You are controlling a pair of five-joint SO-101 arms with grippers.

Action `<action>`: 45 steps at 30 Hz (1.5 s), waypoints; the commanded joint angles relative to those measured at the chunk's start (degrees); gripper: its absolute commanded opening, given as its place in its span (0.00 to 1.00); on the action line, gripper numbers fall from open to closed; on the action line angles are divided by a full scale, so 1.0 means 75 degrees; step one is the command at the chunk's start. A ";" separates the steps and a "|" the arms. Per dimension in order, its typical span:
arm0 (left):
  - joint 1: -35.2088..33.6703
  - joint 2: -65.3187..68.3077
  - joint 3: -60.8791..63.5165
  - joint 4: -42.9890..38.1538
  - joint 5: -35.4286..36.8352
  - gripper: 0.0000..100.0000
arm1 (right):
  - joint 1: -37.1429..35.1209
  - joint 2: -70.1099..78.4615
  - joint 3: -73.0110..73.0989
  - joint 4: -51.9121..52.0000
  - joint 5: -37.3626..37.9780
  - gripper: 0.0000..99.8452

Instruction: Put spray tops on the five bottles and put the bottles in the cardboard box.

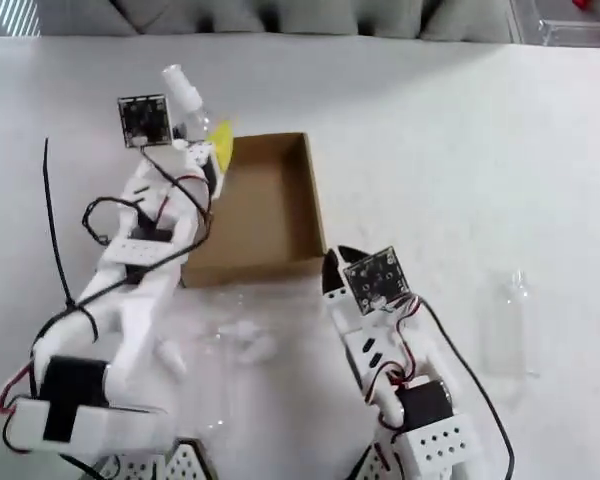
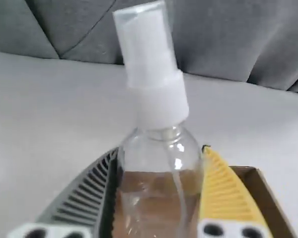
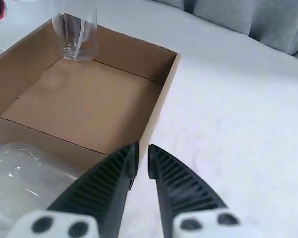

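One clear bottle (image 2: 159, 193) with white spray top (image 2: 149, 74) clamped in left hand (image 2: 161, 153) over far left corner of cardboard box (image 1: 270, 215); right hand (image 3: 143, 148) nearly together, empty, beside box's near right corner; second bottle (image 1: 505, 320) lying on table (image 1: 430, 150).

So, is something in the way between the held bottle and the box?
Nothing visible. The left gripper holds the bottle above the box's far corner, and the floor beneath shows only cardboard.
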 commanded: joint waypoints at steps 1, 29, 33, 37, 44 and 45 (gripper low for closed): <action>-0.0217 0.0498 -0.0797 -0.0516 -0.0527 0.07 | 0.0064 -0.0088 0.0070 0.0006 -0.0059 0.01; -0.0533 0.1635 -0.0844 -0.1536 -0.0610 0.07 | 0.0076 -0.0064 0.0070 0.0006 -0.0059 0.01; -0.0522 0.1659 -0.0774 -0.2004 -0.0610 0.07 | 0.0076 -0.0064 0.0070 0.0006 -0.0059 0.01; -0.0510 0.2081 -0.0879 -0.2063 -0.0610 0.07 | 0.0076 -0.0064 0.0070 0.0006 -0.0059 0.01; -0.0545 0.2889 -0.1114 -0.3001 -0.0621 0.07 | 0.0076 -0.0076 0.0070 0.0006 -0.0059 0.01; -0.0545 0.2925 -0.1114 -0.3024 -0.0621 0.07 | 0.0076 -0.0076 0.0070 0.0006 -0.0059 0.01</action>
